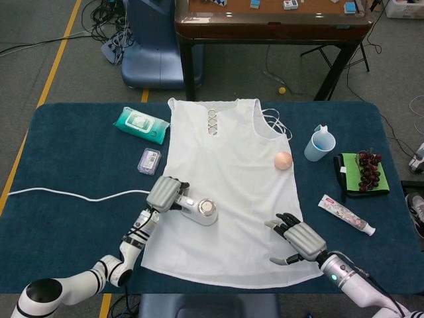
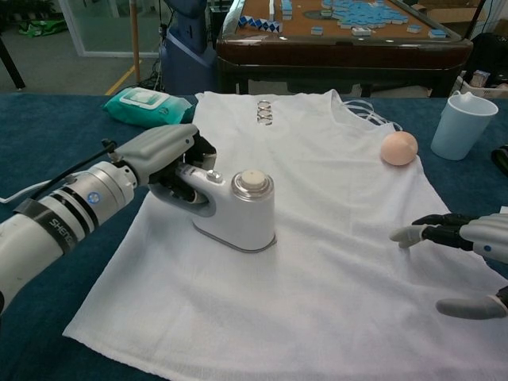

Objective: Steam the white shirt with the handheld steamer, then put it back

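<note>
The white shirt [image 1: 228, 192] [image 2: 317, 206] lies flat on the blue table. My left hand [image 1: 165, 193] [image 2: 163, 159] grips the handle of the white handheld steamer [image 1: 204, 211] [image 2: 238, 213], whose head rests on the shirt's lower left part. My right hand [image 1: 298, 237] [image 2: 468, 254] hovers open over the shirt's lower right corner, fingers spread and holding nothing.
A peach ball [image 1: 283, 159] [image 2: 398, 148] lies on the shirt's right shoulder area. A wipes pack [image 1: 141, 124], small white case [image 1: 149, 161], blue cup [image 1: 320, 144], grapes on a green cloth [image 1: 366, 171] and a tube [image 1: 346, 214] surround the shirt. The white cord [image 1: 73, 194] runs left.
</note>
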### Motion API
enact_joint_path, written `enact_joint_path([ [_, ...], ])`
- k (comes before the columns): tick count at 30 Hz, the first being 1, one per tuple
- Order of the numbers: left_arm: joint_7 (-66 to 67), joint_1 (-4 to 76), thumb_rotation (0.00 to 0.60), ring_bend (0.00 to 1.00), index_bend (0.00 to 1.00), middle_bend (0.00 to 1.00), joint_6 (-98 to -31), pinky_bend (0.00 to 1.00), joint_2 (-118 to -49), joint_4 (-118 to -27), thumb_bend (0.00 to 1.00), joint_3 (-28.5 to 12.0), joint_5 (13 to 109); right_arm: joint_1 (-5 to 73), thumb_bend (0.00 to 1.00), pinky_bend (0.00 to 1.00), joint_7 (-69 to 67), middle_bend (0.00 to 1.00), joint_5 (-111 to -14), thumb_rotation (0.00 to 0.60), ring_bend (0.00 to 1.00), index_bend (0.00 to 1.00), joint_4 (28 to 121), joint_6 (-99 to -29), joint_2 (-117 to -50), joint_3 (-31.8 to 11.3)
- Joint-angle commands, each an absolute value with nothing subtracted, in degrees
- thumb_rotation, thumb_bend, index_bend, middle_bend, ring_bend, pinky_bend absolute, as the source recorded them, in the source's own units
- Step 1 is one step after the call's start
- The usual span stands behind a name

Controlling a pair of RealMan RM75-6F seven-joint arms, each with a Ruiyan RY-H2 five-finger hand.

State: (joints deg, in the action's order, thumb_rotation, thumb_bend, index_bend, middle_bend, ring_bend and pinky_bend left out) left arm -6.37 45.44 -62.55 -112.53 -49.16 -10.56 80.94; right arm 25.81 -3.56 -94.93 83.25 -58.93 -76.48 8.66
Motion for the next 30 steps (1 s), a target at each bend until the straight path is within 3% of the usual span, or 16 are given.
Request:
enact_joint_path([
  [1, -7.43, 45.22, 0.6, 0.63, 0.94, 0.79, -62.47, 0.6, -112.26, -47.82, 0.22, -10.38, 81.11, 25.86, 0.04, 0.04, -3.58, 0.16, -94.9, 0.212, 0.01, 0.0, 83.29, -58.84, -76.49, 8.65],
  [30, -15.07, 41.87, 0.6, 0.63, 0.94, 0.79, -63.84, 0.6, -109.23, -34.74, 0.22, -8.86, 81.65, 26.19, 0.04, 0.04, -2.5, 0.16, -94.51, 0.213, 0.01, 0.0, 84.64, -58.48, -76.02, 8.3],
])
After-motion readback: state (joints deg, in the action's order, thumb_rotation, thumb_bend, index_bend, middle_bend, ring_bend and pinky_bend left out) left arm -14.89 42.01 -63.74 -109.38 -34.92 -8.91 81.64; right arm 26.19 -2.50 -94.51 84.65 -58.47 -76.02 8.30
